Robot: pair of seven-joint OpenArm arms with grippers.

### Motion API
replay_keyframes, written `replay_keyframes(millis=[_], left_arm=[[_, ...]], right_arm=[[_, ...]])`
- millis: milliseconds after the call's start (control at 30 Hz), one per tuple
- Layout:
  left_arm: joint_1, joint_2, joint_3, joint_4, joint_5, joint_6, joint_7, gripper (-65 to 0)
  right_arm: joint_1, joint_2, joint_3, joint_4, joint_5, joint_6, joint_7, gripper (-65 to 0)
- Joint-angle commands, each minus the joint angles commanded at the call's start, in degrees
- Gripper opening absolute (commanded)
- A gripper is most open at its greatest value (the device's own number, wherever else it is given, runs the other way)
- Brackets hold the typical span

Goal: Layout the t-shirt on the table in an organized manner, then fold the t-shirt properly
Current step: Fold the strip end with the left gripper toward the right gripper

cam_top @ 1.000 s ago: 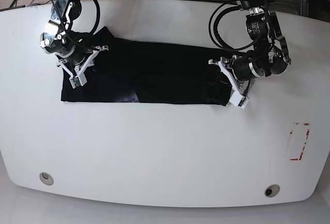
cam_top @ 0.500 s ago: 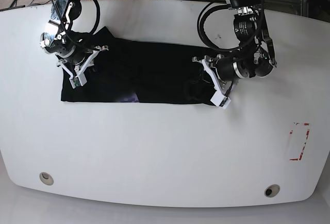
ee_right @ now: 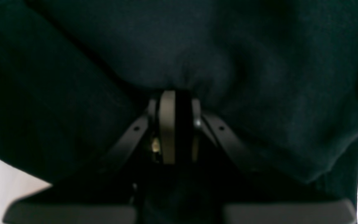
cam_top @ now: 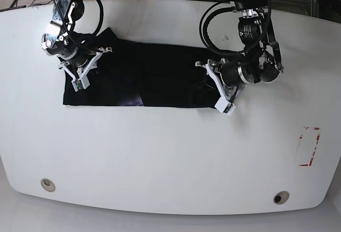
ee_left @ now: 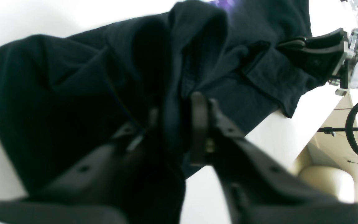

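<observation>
My right pincer (cam_top: 81, 72) was closed on the t-shirt (cam_top: 144, 77) at its one end, and my left pincer (cam_top: 217, 89) pinched a fold at the other end. The shirt lay between them on the table (cam_top: 170, 152), its long axis running from one pincer to the other.

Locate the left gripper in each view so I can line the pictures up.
Base: the left gripper is right of centre, at the right end of the t-shirt.
Left wrist: bottom centre, the left gripper is shut on a bunched fold of the t-shirt.
Right wrist: not in it; only the right gripper, shut on the t-shirt.
Shared landmark: the t-shirt on the table.
</observation>
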Motion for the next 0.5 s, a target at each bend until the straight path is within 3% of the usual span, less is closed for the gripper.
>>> replay_keyframes(millis=[67,367,500], left_arm=[[-0.1,0.0,0.7,0.2,-0.1,0.0,0.0,-41.5],[-1.6,0.0,8.6,0.5,-0.4,-0.1,0.2,-41.7],[-2.2,0.0,10.9,3.2,-2.8,-0.1,0.3,-41.7]], right_arm=[[0.0,0.0,0.0,0.0,0.0,0.0,0.0,-58.3],[0.1,0.0,-0.1,0.0,0.0,0.0,-0.1,-58.3],[0.0,0.0,-0.1,0.0,0.0,0.0,-0.1,-58.3]])
